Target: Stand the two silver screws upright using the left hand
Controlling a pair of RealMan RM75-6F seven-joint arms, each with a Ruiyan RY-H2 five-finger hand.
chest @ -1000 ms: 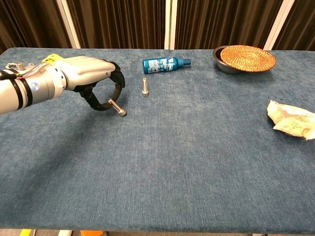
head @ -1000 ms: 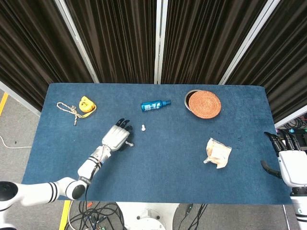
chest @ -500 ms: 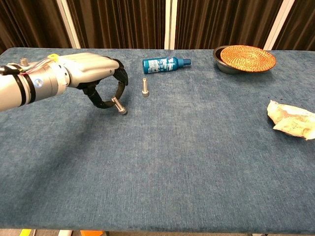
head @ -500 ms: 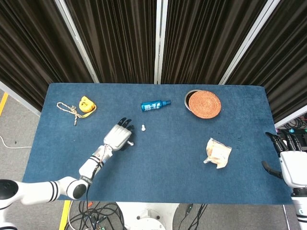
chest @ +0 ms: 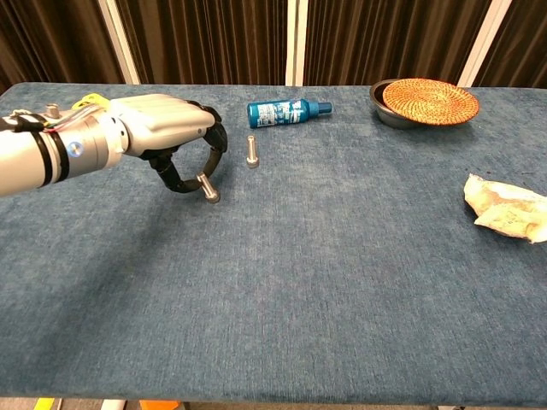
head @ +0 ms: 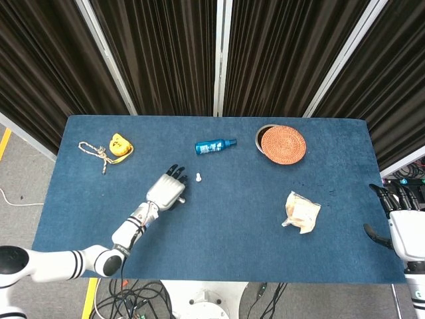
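— Since a second ago the left hand (chest: 167, 141) has crept a bit further along the counter (chest: 342, 282) toward the standing screw, and the screw it holds (chest: 205, 187) has gone from tilted to more upright, shank up, head touching the cloth.

— So it's got that one pinched?

— Looks that way from the chest view: the dark fingertips (chest: 208, 171) close on the upper end of it, the thumb curling in from below. From overhead the hand (head: 168, 191) covers most of it, so I can't check the grip from there.

— And the other screw?

— The second screw (chest: 250, 151) is already upright on its head, just beyond the hand and short of the blue bottle (chest: 286, 111). Overhead it shows as a small pale dot (head: 198, 177) beside the fingers.

— So halfway done?

— I'd say a little more. One stands; the other is tilted but not yet plumb, and the hand hasn't let go. What's left, to my eye, is to bring it straight, settle the head flat and release without knocking either one over. They sit near each other, so a careless withdrawal could topple the finished one.

— What's the right hand doing?

— Nothing useful. The right hand (head: 403, 222) hangs off the right edge of the counter, fingers apart, holding nothing.
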